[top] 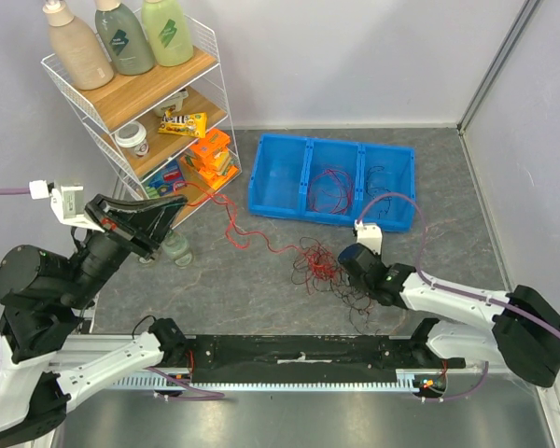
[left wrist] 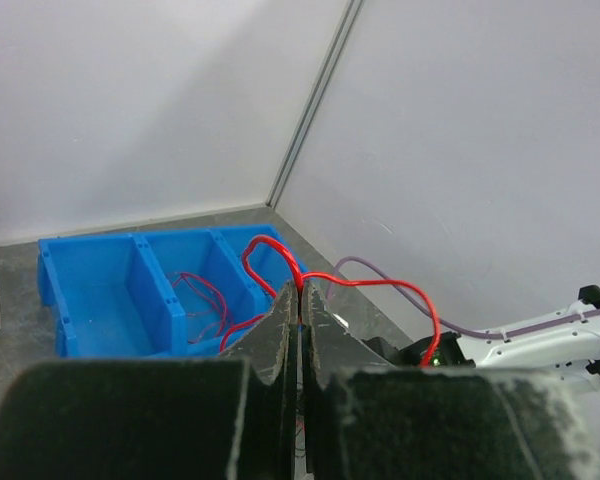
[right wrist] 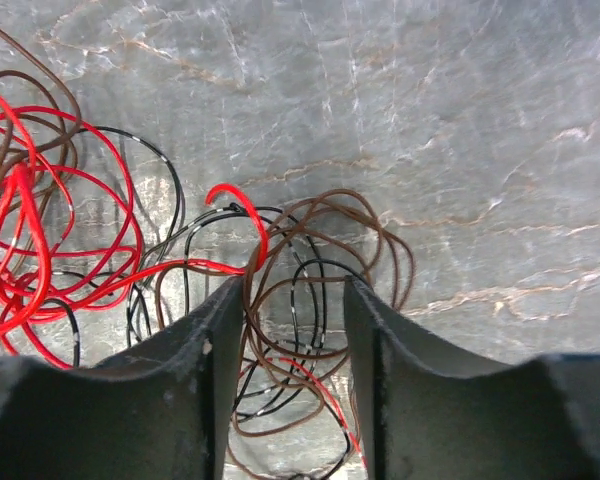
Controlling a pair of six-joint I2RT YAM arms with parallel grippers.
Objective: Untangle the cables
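A tangled clump of thin red, black and brown cables (top: 319,266) lies on the grey table in front of the blue bin. One red cable (top: 231,222) runs from the clump up and left to my left gripper (top: 179,199), which is shut on it and raised near the shelf; in the left wrist view the red cable (left wrist: 370,282) loops out from the pinched fingertips (left wrist: 300,292). My right gripper (top: 352,263) is open, low over the clump's right side. In the right wrist view its fingers (right wrist: 212,340) straddle brown and black loops (right wrist: 300,300).
A blue three-compartment bin (top: 392,217) at the back holds a few red and black wires (top: 331,191). A white wire shelf (top: 140,93) with bottles, snacks and boxes stands at the back left. Grey walls close the right side.
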